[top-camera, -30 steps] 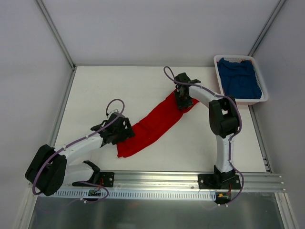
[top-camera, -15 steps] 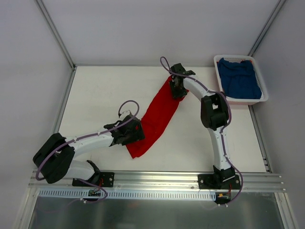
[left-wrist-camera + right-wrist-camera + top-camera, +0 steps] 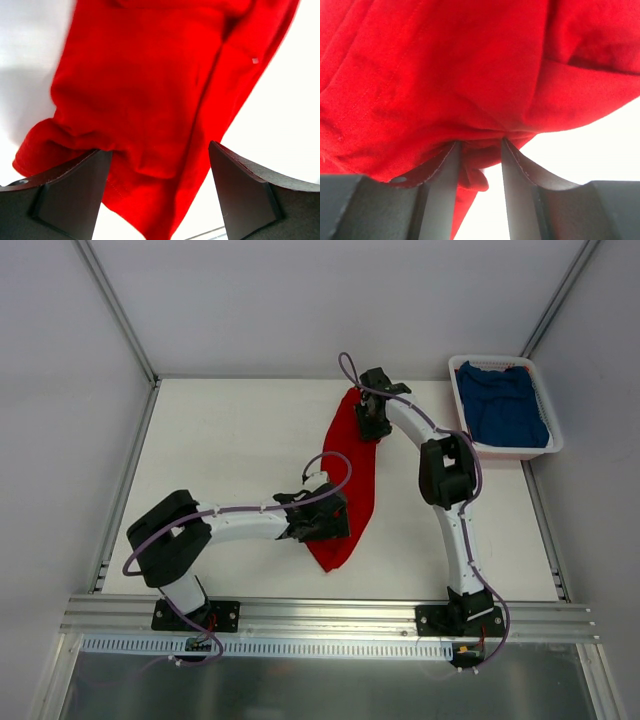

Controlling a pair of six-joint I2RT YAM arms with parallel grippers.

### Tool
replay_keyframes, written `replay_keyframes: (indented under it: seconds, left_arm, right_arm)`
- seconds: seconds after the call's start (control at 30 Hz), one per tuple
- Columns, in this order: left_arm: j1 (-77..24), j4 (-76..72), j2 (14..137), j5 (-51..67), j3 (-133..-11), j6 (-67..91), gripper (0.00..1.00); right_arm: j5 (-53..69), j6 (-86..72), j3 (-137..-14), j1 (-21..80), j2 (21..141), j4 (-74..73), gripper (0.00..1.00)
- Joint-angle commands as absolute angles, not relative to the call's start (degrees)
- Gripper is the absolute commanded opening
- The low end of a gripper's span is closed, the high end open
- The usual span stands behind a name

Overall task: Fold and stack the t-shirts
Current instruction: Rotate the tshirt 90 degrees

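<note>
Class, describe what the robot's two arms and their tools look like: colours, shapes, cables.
The left arm and right arm match: white tubular links with bulky black joints, each with a thin purple cable looping along it. The left tool and right tool are black, ending in flat dark grey fingers. Both stand on a silver rail.

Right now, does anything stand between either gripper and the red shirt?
Nothing visible does. The right gripper is part open on the cloth at the red shirt's far end, and the left gripper's wide jaws straddle cloth at its near end. The basket with the blue shirt sits apart, to the right.
</note>
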State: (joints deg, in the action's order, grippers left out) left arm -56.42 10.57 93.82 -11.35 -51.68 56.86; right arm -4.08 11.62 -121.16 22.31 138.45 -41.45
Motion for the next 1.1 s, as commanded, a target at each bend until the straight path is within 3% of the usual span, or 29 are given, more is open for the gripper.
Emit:
replay_keyframes:
  seconds: [0.0,0.57,1.07]
  left_arm:
    - [-59.32,12.66,99.13,-7.74,-52.20,59.68,0.80]
    - [-71.01,12.57,101.95,-6.50,-55.28,65.74,0.80]
    - [-73.83,14.23,100.73,-8.35,-56.25,65.13,0.81]
  right_arm:
    - [-1.58,12.04,-124.62,22.24,140.53,-43.07,0.41]
    - [3.34,8.09,-134.38,21.80,146.25,-42.54,0.45]
    - [4.66,7.65,-133.33,21.27,145.90,-41.92,0.46]
